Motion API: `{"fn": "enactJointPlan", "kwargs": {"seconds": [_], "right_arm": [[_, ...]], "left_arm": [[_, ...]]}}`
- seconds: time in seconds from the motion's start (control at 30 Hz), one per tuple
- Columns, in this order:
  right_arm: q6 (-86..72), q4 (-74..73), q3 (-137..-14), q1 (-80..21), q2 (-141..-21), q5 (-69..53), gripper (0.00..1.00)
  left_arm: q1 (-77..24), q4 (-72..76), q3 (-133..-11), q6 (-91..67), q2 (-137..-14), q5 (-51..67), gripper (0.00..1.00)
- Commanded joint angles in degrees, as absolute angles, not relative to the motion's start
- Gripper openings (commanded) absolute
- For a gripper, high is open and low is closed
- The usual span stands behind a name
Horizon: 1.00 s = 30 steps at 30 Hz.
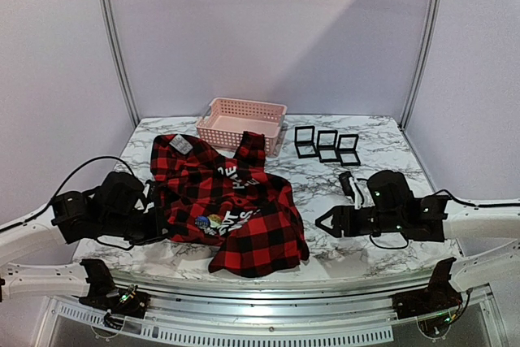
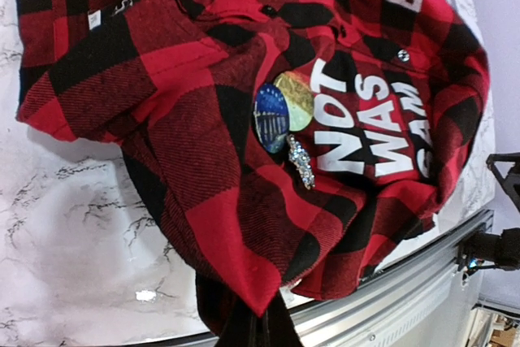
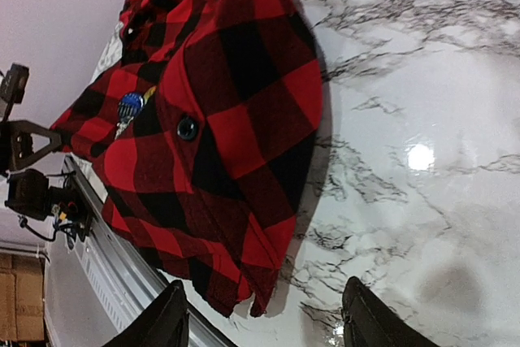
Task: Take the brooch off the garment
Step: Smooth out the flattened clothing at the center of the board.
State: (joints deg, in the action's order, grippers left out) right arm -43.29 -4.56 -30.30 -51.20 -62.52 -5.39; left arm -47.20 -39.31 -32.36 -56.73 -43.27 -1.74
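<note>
**Left fingers pinching the hem, right fingers wide over bare marble**

My left fingers (image 2: 244, 332) are closed tight, and the near-left hem of the shirt (image 2: 203, 144) runs to a point between them. My right fingers (image 3: 171, 321) stand wide apart with nothing between them. They hover over bare marble just right of the shirt's lower corner, apart from the cloth.

The brooch (image 2: 272, 115) is pinned to the shirt front beside the white lettering. It is a blue disc overlapping a gold one, with a glittery silver piece just below. It lies toward my left side, near the worktop's near edge.

The shirt lies crumpled across the left and middle of the worktop (image 1: 325, 188). Its lower hem reaches the near edge by the metal rail. To the right of the shirt the marble is open, all the way to my right arm.

At the far edge a pink slatted basket (image 1: 236, 132) sits just behind the collar. Three small black boxes (image 1: 327, 145) stand to its right, and I cannot tell what is in them.
</note>
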Motion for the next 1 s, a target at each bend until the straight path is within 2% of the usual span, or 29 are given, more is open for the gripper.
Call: {"fn": "enactJointPlan", "kwargs": {"seconds": [0.0,0.23,0.33,0.73,0.83,0.97], "right_arm": [[-42.7,2.1,-31.5,-54.5,-69.6,-8.6,0.64],[-43.8,4.7,-35.8,-57.4,-81.6,-8.6,0.67],[-43.6,5.9,-35.9,-57.4,-82.7,-9.4,0.66],[-43.2,6.4,-37.9,-58.1,-86.7,-9.5,0.55],[-43.3,6.1,-38.8,-58.4,-87.7,-8.5,0.45],[-44.5,3.0,-40.7,-58.4,-88.4,-3.9,0.15]], "left_arm": [[-46.2,-38.8,-32.4,-54.9,-45.8,-0.4,0.00],[-45.8,-38.3,-33.0,-54.2,-46.8,-0.4,0.00],[-45.6,-38.4,-32.7,-54.1,-46.7,-0.5,0.00],[-44.6,-38.3,-32.9,-53.4,-46.8,1.3,0.00],[-44.5,-38.1,-33.1,-53.4,-46.8,1.4,0.00],[-44.3,-38.1,-33.1,-53.3,-47.1,1.7,0.00]]}}
